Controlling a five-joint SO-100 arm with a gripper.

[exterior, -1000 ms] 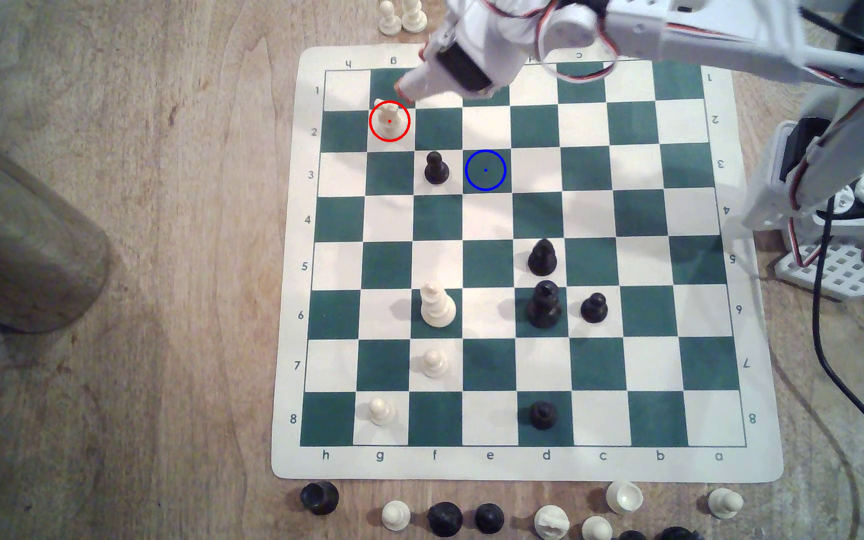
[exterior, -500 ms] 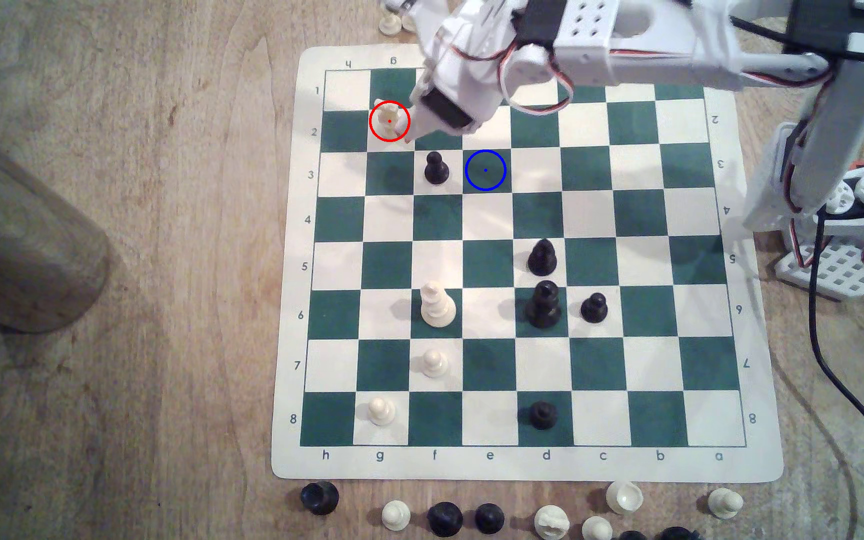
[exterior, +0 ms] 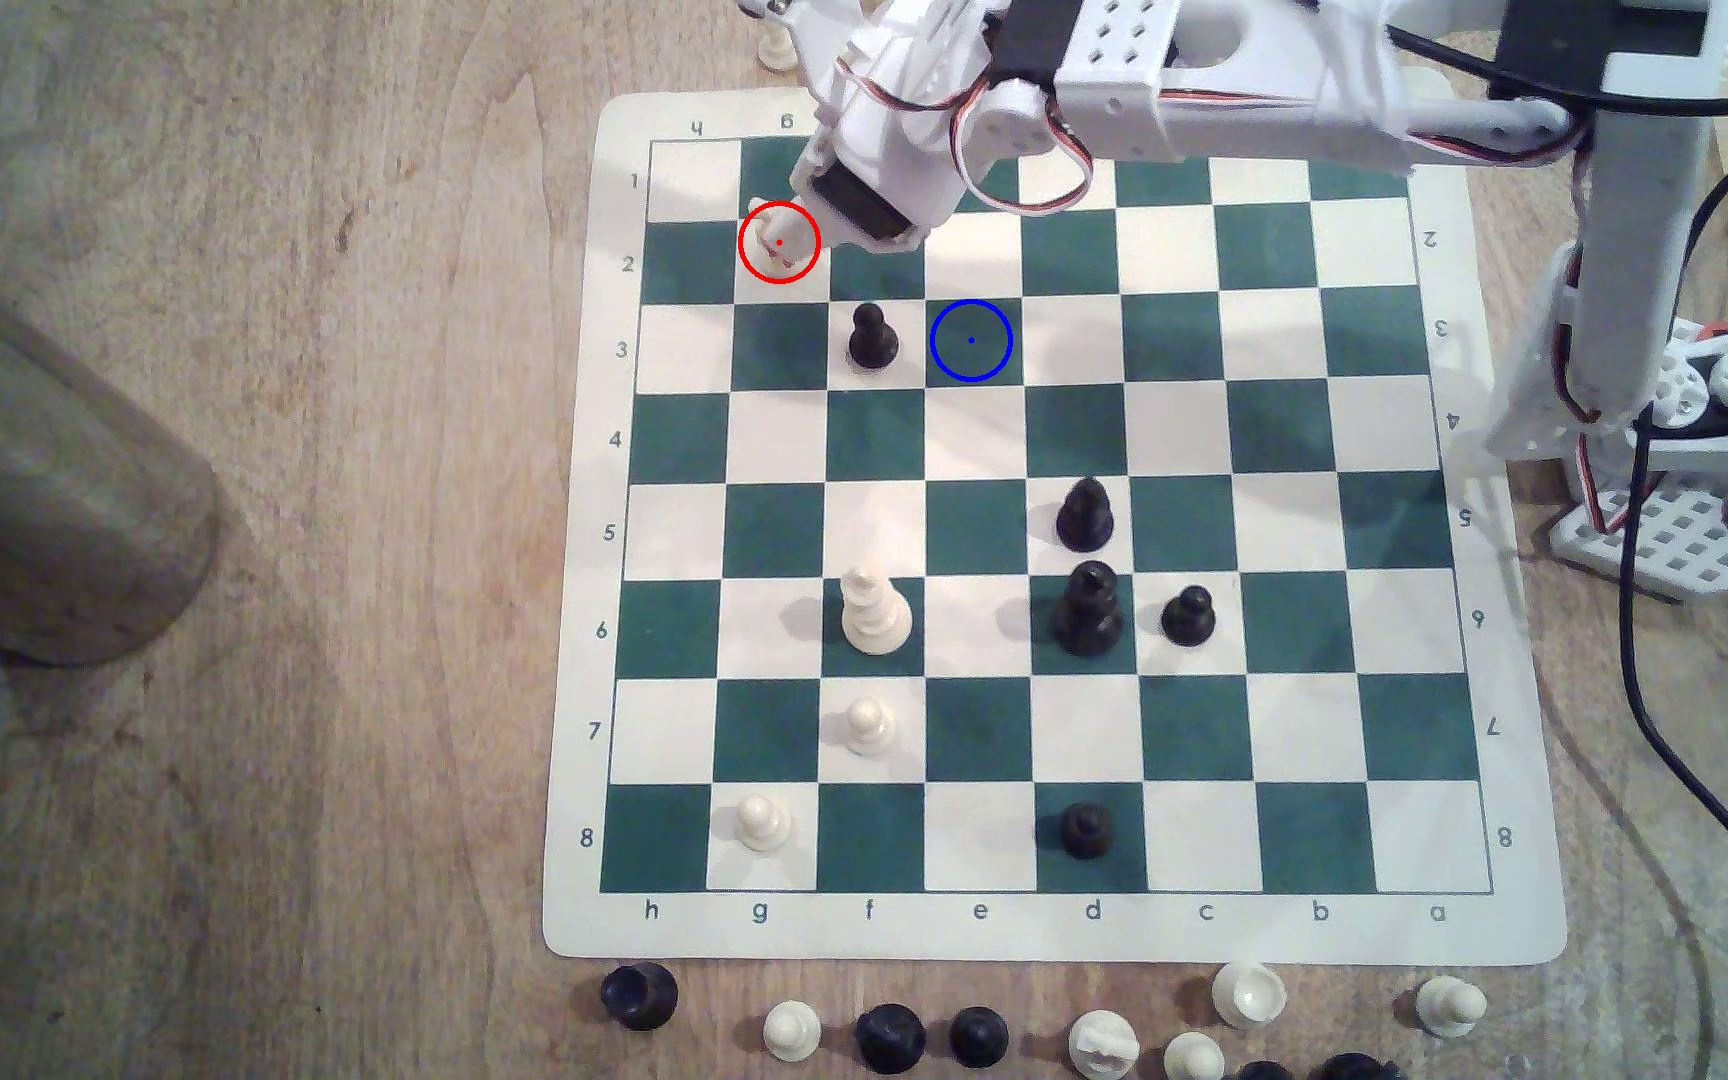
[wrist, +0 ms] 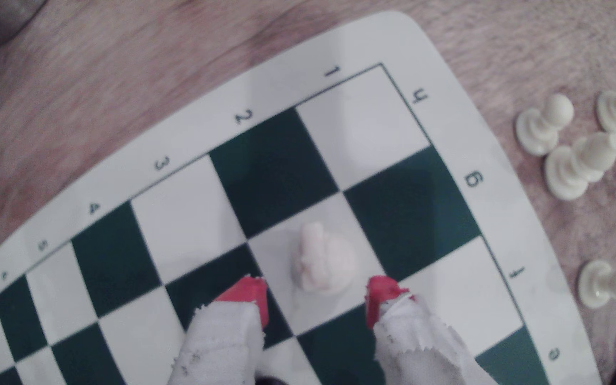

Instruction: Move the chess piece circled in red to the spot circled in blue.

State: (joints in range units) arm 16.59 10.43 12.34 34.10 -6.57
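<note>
A big wooden table [exterior: 268, 519] holds a green and white chess board [exterior: 1036, 929]. Around the board's edge you can read the numbers 1 to 8 and the letters a to h. The letters along the far edge are upside down in the exterior view.

The white robot arm [exterior: 1255, 93] reaches in from the exterior view's right, over the far rows of the board. Its gripper [wrist: 317, 296] has two red tips wrapped in white cloth, and they are apart.

The chess piece [wrist: 321, 261] is cream-white. It stands on the white square in column g, row 2, inside a red ring [exterior: 779, 242]. In the wrist view it sits just past the two red tips, lined up with the gap between them. The tips do not touch it.

The spot [exterior: 971, 340] is a dark green square in column e, row 3, marked with a blue ring and dot. A black pawn [exterior: 872, 335] stands just beside it.
</note>
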